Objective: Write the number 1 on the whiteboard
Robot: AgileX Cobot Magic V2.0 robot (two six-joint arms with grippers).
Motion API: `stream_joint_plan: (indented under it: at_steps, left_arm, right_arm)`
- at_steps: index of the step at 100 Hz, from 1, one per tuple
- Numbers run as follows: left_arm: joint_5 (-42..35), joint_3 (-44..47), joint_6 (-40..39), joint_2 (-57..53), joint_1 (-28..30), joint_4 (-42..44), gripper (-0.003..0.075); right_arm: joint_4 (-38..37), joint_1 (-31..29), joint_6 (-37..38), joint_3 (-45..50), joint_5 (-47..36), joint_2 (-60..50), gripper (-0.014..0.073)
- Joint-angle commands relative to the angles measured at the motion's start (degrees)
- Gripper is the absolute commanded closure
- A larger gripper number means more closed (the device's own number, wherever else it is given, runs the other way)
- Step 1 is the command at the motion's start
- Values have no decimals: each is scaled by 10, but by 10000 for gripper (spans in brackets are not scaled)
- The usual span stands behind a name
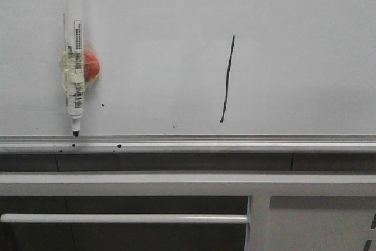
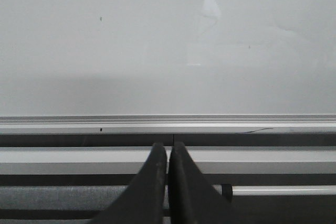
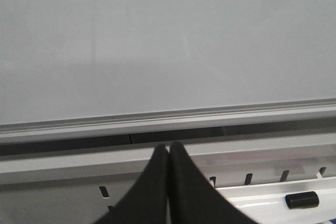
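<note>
The whiteboard point(image 1: 176, 16) fills the front view, with a silver edge rail point(image 1: 188, 143) below it. The number 1 point(image 1: 228, 80) is a thin black slanted stroke right of the middle. A white marker pen point(image 1: 74, 57) with a black cap at the top hangs tip down at the left, taped to a red magnet point(image 1: 92, 66). Neither gripper shows in the front view. My left gripper point(image 2: 168, 148) is shut and empty in front of the rail point(image 2: 168, 125), facing the board point(image 2: 168, 40). My right gripper point(image 3: 168, 150) is shut and empty below the board point(image 3: 168, 35).
A grey metal frame point(image 1: 188, 183) with a horizontal bar point(image 1: 117, 218) runs below the rail. Small black specks point(image 1: 103, 105) dot the board. In the right wrist view a slotted frame point(image 3: 63, 177) and a small black cap point(image 3: 302, 200) lie below the board.
</note>
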Motion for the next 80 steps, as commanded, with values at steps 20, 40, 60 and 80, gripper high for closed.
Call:
stream_joint_plan:
  at_steps: [20,40,60,80]
  left_arm:
    - [-40,3,-2,-14,-3,-1,741]
    - [-40,3,-2,-14,-3,-1,741]
    - [-40,3,-2,-14,-3,-1,741]
    - [-40,3,-2,-14,-3,-1,741]
  right_arm:
    - [5,-4,-21,15,-6,-11,658]
    - [5,-4,-21,15,-6,-11,658]
    - [5,-4,-21,15,-6,-11,658]
    - [5,-4,-21,15,-6,-10,658]
